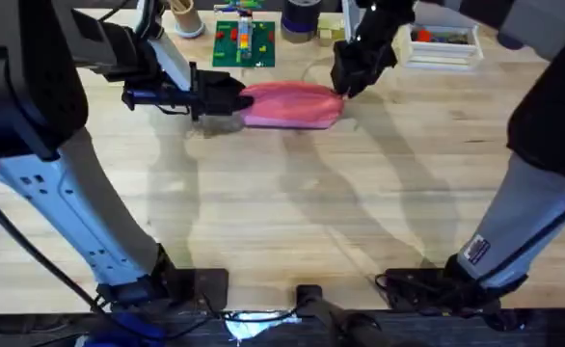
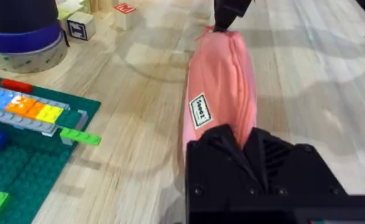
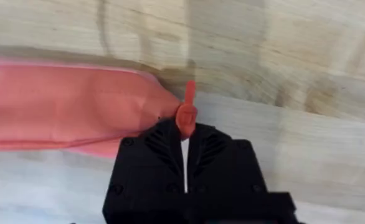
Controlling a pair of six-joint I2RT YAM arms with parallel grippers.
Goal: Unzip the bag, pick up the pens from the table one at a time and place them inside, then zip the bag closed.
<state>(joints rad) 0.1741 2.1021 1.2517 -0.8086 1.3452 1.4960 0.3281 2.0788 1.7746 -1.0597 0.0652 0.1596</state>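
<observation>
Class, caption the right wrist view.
Right end effector pinching the red zipper pull of the pink fabric pouch.

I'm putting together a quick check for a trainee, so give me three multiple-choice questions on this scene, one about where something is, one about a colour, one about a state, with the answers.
1. Where does the left tool hold the bag?
A. at the end nearer the green brick plate
B. at the end nearer the white box
C. nowhere

2. What colour is the zipper pull?
A. green
B. blue
C. orange-red

3. How is the right tool?
A. wide open above the table
B. shut on the zipper pull
C. resting on the white box

Answers:
1 A: the overhead view shows it clamping the bag's end beside the green brick plate.
2 C: the right wrist view shows an orange-red tab sticking out between the fingers.
3 B: the black fingers pinch the tab at the bag's end.
</observation>
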